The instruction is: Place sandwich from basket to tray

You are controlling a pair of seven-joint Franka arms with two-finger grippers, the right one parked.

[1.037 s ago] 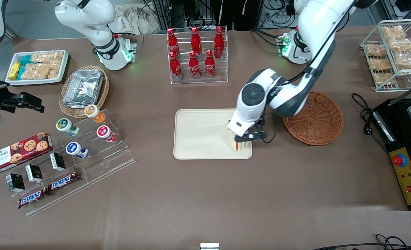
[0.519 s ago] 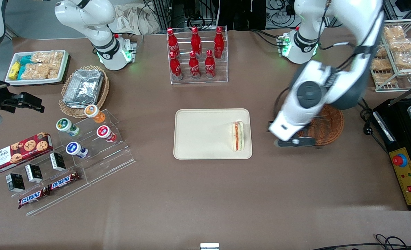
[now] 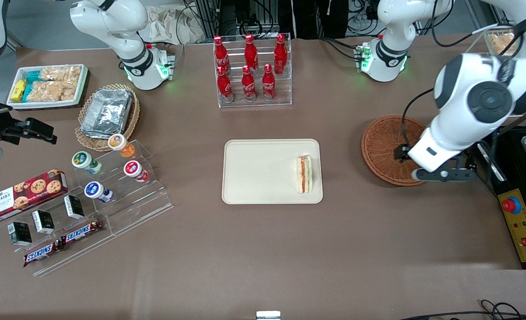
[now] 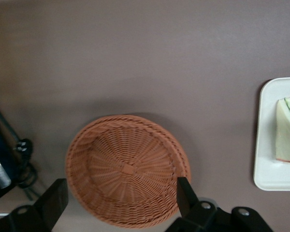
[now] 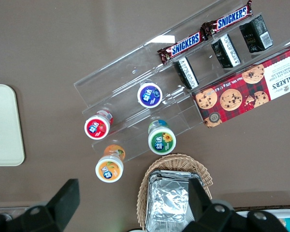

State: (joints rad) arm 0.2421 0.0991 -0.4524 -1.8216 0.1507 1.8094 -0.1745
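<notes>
Sandwich [image 3: 304, 174] already lying flat on tray [image 3: 263, 173], near the edge closest to basket [image 3: 389, 146]. Gripper [image 3: 443, 174] wide open, holding nothing, high above basket. Best to lift away slowly, without bumping basket.

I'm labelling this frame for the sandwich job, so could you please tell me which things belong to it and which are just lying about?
Belong to the job:
- sandwich, lying on the tray
- basket, with nothing in it
- gripper, jaws open, above the basket's edge

Just lying about:
- cola bottles
- Snickers bars
- Walkers biscuit box
- foil containers
</notes>
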